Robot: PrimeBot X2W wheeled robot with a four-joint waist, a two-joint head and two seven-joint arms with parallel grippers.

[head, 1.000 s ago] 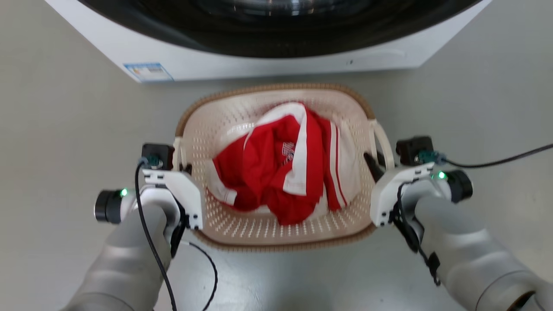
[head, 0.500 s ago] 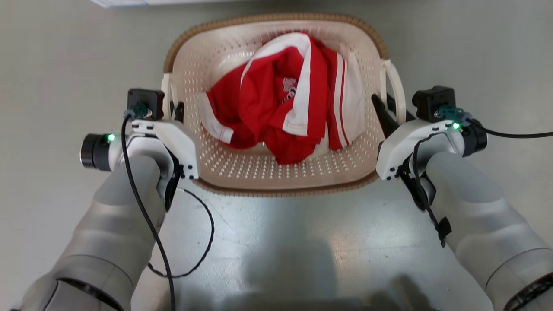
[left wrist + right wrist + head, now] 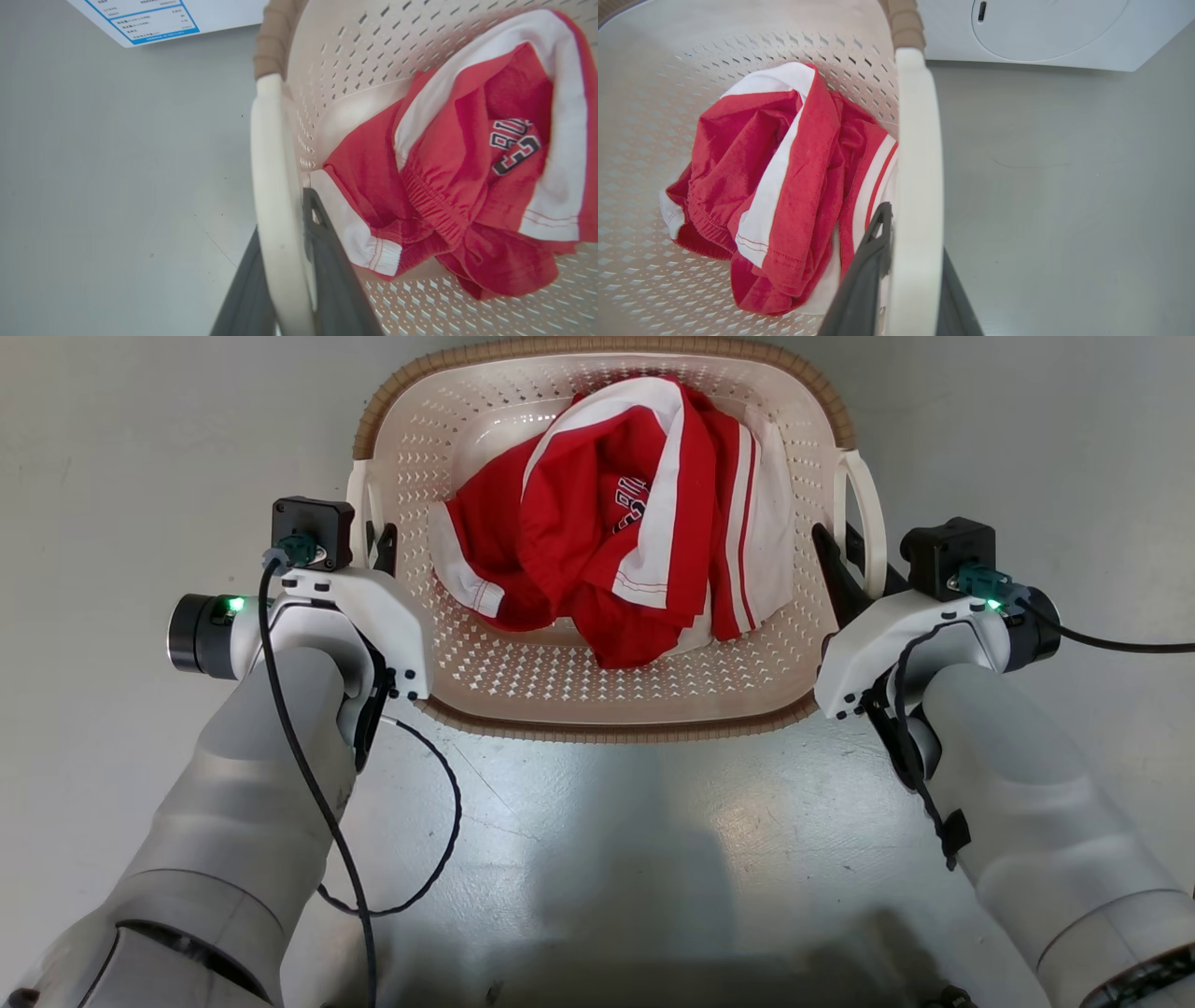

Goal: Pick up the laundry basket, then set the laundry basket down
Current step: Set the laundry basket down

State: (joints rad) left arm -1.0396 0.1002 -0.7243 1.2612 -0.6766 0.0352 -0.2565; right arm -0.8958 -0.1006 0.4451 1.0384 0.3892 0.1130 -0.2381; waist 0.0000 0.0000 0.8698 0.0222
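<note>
Laundry basket [image 3: 597, 695] lies centred between arms: left tool [image 3: 378, 546] pinches left handle [image 3: 275, 186], right tool [image 3: 840, 555] pinches right handle [image 3: 917, 163], equally near.

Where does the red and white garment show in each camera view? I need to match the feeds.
Head view: the red and white garment is at upper centre, lying inside the laundry basket.
Left wrist view: right half of the picture, in the basket.
Right wrist view: left of centre, in the basket.
Shared landmark: the basket's brown rim trim, near the top edge in both wrist views.
</note>
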